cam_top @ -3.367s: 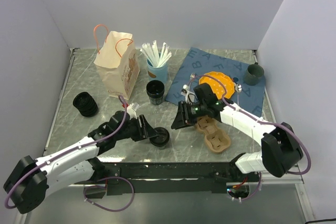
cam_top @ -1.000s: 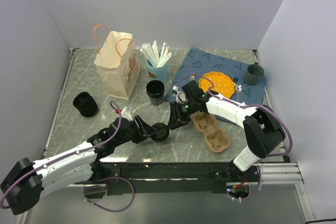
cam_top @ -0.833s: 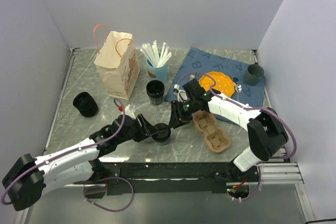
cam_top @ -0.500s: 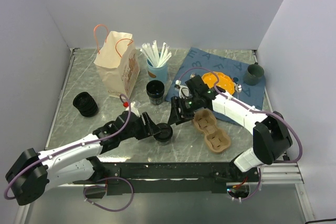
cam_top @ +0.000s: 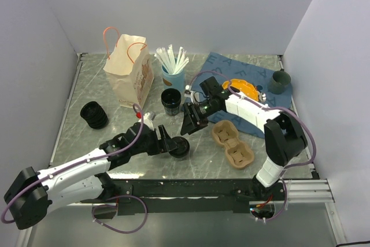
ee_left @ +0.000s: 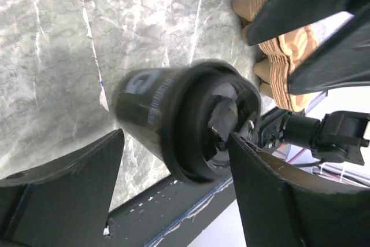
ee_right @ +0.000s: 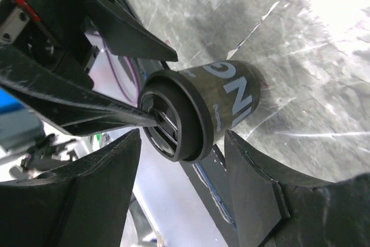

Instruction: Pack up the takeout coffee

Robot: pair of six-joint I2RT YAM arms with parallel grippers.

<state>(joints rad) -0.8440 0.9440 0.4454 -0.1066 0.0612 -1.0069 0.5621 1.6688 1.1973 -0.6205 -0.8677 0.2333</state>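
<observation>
Top external view shows both arms letting go almost together. The right jaws, down at the takeout coffee (cam_top: 179,147) a second ago, have drawn back a little toward the far side and stand part open with nothing in them. The left jaws have spread from a narrower set to well open, one finger over the cup's lid and the other off to its side (the left wrist view shows it, if a bit blurred). So the coffee stands free on the desk (cam_top: 78,93) near the front edge, just left of the cardboard cup carrier (cam_top: 232,144), held by nobody. I'd read that as a re-grip or hand-over in the making; nothing is packed yet.

Both wells of the carrier are empty. The paper bag (cam_top: 128,79) at the far left stands upright, its inside hidden from here. The light-blue cup (cam_top: 173,78) holds a bunch of wrapped straws (cam_top: 171,57). The lidless black cup (cam_top: 171,100) in front of it looks empty, and the grey-green mug (cam_top: 279,83) at the far right is too dark inside to tell.
</observation>
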